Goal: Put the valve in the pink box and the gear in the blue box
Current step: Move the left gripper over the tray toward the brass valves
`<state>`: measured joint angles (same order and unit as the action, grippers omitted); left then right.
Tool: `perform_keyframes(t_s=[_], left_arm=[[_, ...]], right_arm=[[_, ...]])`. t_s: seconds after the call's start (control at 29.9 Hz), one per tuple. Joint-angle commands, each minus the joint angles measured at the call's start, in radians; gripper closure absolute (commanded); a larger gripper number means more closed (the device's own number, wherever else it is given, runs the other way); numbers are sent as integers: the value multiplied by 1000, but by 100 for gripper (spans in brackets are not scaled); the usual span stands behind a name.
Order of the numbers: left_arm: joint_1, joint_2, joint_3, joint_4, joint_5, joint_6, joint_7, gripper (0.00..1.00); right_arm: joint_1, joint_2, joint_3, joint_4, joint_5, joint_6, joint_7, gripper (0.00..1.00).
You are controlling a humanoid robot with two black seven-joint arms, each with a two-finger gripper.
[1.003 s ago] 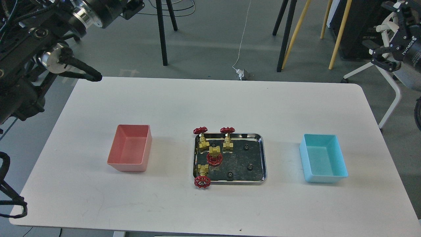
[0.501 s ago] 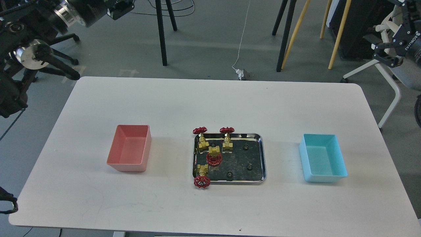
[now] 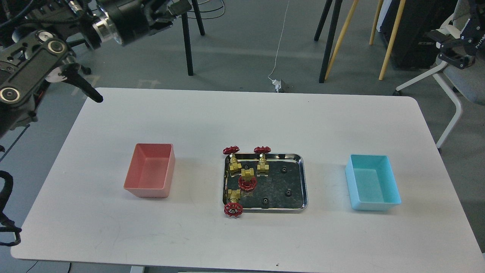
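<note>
Four brass valves with red handwheels lie in the left half of a shiny steel tray (image 3: 304, 182): two at the back (image 3: 232, 159) (image 3: 262, 162), one in the middle (image 3: 247, 179), one at the front left corner (image 3: 233, 203). Several tiny black gears, such as this one (image 3: 284, 169), lie on the tray floor. The pink box (image 3: 151, 174) stands empty to the left of the tray, and the blue box (image 3: 373, 182) stands empty to its right. My left gripper (image 3: 178, 8) is high at the top left, its fingers out of view. My right gripper (image 3: 441, 45) is off the table at the top right, fingers apart and empty.
The white table (image 3: 242, 113) bears only the tray and the two boxes. A black cable stub (image 3: 89, 91) from my left arm hangs over the table's back left corner. Stand legs, wooden poles and a chair are on the floor behind the table.
My left arm has swung, and its far end moved right along the top edge. My right gripper has risen and drifted right. Nothing on the table has moved.
</note>
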<state>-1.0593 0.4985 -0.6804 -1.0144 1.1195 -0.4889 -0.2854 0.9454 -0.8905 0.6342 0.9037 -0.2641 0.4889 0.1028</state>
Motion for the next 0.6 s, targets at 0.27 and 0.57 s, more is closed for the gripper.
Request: perform_keyframes(t_s=[0.27,0.57], left_arm=[[78,-126,370,-36,552,419,-203,2],[159,-155,633,57,678,716,-203,3]], right_arm=[[108,5,-19,-95,-27,0,-21,1],[116,2,-21,-95,-50,0,-21,1]])
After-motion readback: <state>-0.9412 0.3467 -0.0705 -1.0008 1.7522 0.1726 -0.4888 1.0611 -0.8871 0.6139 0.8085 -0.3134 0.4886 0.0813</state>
